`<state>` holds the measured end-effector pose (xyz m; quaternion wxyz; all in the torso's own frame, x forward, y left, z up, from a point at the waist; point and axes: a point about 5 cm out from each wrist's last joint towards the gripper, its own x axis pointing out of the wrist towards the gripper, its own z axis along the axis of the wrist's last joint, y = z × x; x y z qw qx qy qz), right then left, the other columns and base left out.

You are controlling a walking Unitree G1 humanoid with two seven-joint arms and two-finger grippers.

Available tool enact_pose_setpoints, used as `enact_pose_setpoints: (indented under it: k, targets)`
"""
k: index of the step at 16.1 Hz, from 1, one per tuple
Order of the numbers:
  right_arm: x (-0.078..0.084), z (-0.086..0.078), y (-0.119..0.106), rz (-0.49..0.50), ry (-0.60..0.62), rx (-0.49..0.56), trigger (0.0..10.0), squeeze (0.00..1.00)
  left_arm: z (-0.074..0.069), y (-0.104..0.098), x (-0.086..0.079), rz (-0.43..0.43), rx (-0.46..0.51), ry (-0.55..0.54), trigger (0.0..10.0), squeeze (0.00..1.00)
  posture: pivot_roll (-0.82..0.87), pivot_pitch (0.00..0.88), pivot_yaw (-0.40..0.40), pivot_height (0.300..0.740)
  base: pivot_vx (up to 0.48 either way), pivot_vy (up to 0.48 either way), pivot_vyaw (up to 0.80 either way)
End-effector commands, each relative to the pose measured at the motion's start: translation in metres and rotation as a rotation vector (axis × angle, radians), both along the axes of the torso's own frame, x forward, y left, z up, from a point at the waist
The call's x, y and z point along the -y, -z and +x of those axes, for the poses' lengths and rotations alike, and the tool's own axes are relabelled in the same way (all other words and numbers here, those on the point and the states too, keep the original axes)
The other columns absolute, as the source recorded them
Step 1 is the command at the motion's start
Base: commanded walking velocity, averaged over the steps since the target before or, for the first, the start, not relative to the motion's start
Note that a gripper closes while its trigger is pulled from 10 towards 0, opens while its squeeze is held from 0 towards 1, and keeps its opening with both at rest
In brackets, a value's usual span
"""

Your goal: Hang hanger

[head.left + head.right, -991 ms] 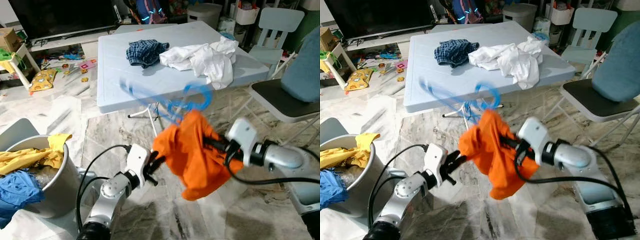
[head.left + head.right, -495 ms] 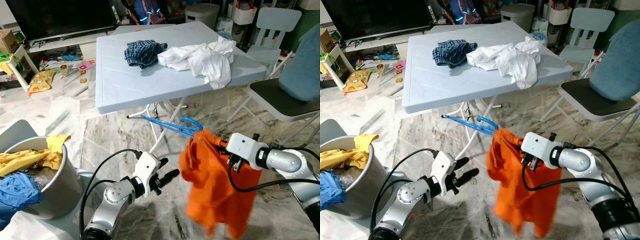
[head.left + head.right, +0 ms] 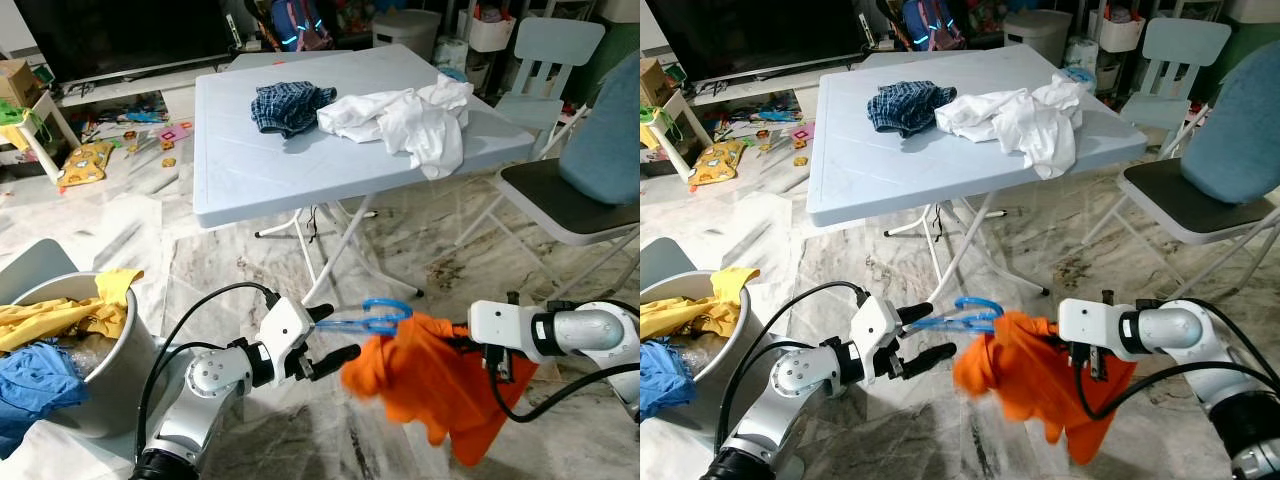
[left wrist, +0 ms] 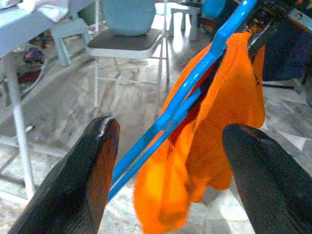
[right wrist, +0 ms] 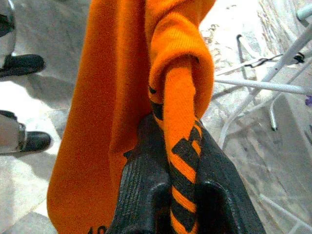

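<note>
A blue plastic hanger (image 3: 366, 318) hovers low over the floor with an orange garment (image 3: 432, 378) bunched on one end. My right gripper (image 3: 468, 342) is shut on the garment; in the right wrist view its fingers (image 5: 146, 190) pinch a fold with black-striped trim (image 5: 181, 175). My left gripper (image 3: 340, 332) is open at the hanger's other end. The left wrist view shows the hanger's blue bar (image 4: 195, 87) running between the two spread fingers (image 4: 97, 175), touching neither that I can see.
A light blue folding table (image 3: 250, 170) stands ahead, holding a plaid garment (image 3: 290, 103) and white clothes (image 3: 410, 115); its legs (image 3: 340, 250) reach the floor just beyond the hanger. A grey bucket (image 3: 120, 370) of clothes is left, a chair (image 3: 570, 200) right.
The hanger and orange garment have dropped lower and swung toward my left gripper, which now brackets the hanger's end. The garment went from hanging long to bunched.
</note>
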<state>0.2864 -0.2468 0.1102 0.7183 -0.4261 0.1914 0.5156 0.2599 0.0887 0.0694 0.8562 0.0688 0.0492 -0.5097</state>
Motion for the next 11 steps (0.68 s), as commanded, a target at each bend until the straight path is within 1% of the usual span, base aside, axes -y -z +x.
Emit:
enact_pose_setpoints:
  k: [1,2,3,7,8,9,10,11]
  targets:
    - [-0.003,0.007,-0.017,0.022,-0.045,0.038,10.0,0.0,0.001,0.004,-0.007,0.064,0.015,0.014,10.0,1.0,-0.23,0.0,0.068,0.74,0.0,0.0,0.0]
    - [-0.006,0.006,-0.022,0.046,-0.085,0.026,10.0,0.0,0.0,0.006,-0.01,0.086,0.011,0.016,10.0,1.0,-0.23,0.0,0.068,0.74,0.0,0.0,0.0]
    - [-0.007,0.006,-0.025,0.058,-0.099,0.019,10.0,0.0,-0.001,0.005,-0.01,0.092,0.009,0.024,10.0,1.0,-0.23,0.0,0.069,0.74,0.0,0.0,0.0]
    - [-0.007,0.004,-0.032,0.059,-0.17,-0.008,10.0,0.0,-0.001,0.01,-0.01,0.13,0.016,0.053,10.0,1.0,-0.23,0.0,0.069,0.74,0.0,0.0,0.0]
    - [-0.005,0.002,-0.036,0.061,-0.197,-0.027,10.0,0.0,0.0,0.01,-0.01,0.146,0.027,0.063,10.0,0.61,-0.24,0.0,0.07,0.74,0.0,0.0,0.0]
    - [-0.003,0.0,-0.037,0.053,-0.213,-0.039,10.0,0.0,0.0,0.01,-0.009,0.143,0.021,0.084,10.0,0.0,-0.24,0.0,0.071,0.74,0.0,0.0,0.0]
    - [-0.001,-0.001,-0.037,0.043,-0.224,-0.048,10.0,0.0,0.0,0.009,-0.008,0.139,0.016,0.101,10.0,0.0,-0.24,0.0,0.071,0.74,0.0,0.0,0.0]
    - [-0.001,-0.001,-0.039,0.04,-0.231,-0.043,10.0,0.0,-0.001,0.008,-0.006,0.123,-0.004,0.141,5.1,0.0,-0.24,0.0,0.073,0.74,0.0,0.0,0.0]
